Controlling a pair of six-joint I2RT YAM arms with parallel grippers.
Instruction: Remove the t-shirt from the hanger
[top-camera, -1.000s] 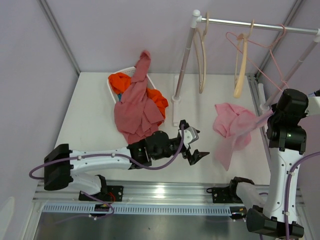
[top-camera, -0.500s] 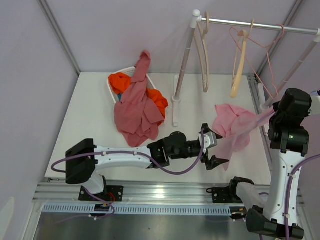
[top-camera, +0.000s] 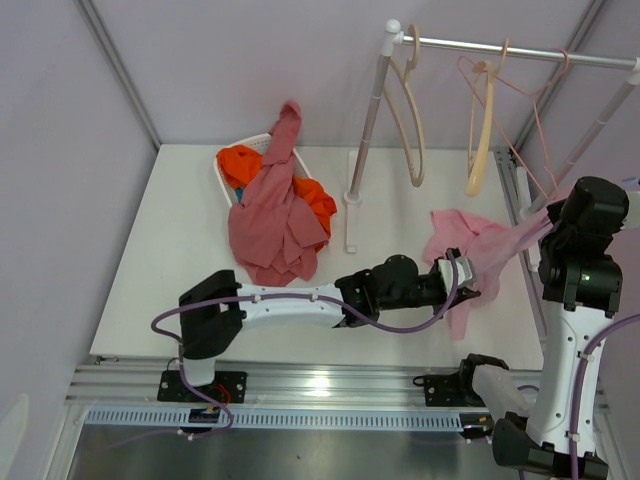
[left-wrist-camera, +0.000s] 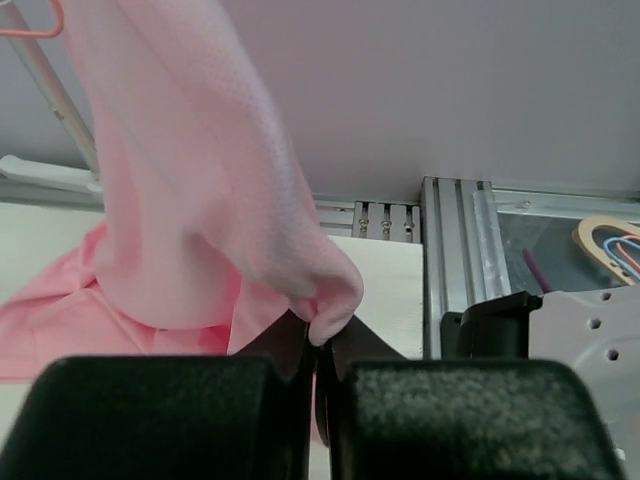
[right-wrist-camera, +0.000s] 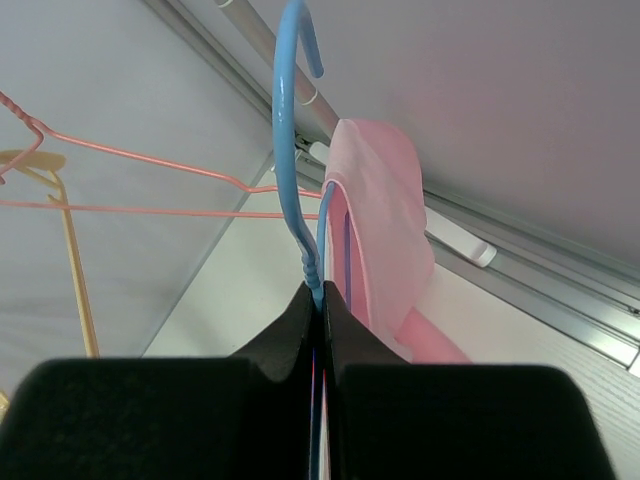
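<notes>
Pink t-shirt (top-camera: 466, 240) pinched in left jaws, right jaws clamp hanger (right-wrist-camera: 288, 150); we log basket (top-camera: 219, 172) holding orange, red clothes (top-camera: 265, 215).

Overhead view from behind, both wrist views close on t-shirt (left-wrist-camera: 190, 180)

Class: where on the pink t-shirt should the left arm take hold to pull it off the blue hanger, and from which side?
A low hanging fold, approached level from the side on the robot's left. The pink t-shirt drapes loose there, away from the blue hanger, whose neck the right tool clamps; the left tool is pinching that fold.
</notes>
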